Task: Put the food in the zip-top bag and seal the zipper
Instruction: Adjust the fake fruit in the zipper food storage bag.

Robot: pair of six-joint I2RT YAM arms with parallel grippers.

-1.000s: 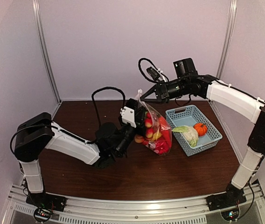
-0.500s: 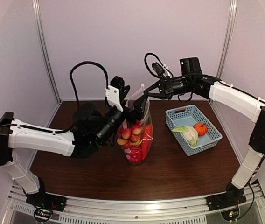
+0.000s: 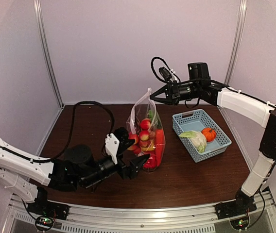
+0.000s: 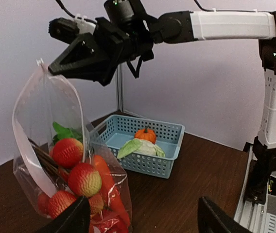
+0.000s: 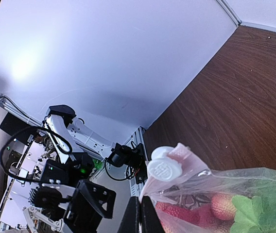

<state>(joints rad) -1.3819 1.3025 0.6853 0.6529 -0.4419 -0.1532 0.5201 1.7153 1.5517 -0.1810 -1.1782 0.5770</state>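
Observation:
The clear zip-top bag hangs upright over the table, its bottom about at the tabletop. My right gripper is shut on its top corner, beside the white zipper slider. Inside the bag are red-yellow apples, a long orange-red piece and leafy greens. The white zipper strip runs down the bag's side. My left gripper is open, well above the table in front of the bag and holding nothing; its fingertips show at the bottom of the left wrist view. A small orange pumpkin and pale cabbage lie in the basket.
The light-blue mesh basket stands on the table right of the bag, near the right wall. The left arm's black cable arcs over the left side of the brown table. The right arm reaches in from the right.
My left gripper has opened and drawn back level toward the near edge, away from the bag. The right gripper lifted slightly; the bag now hangs upright from it alone.

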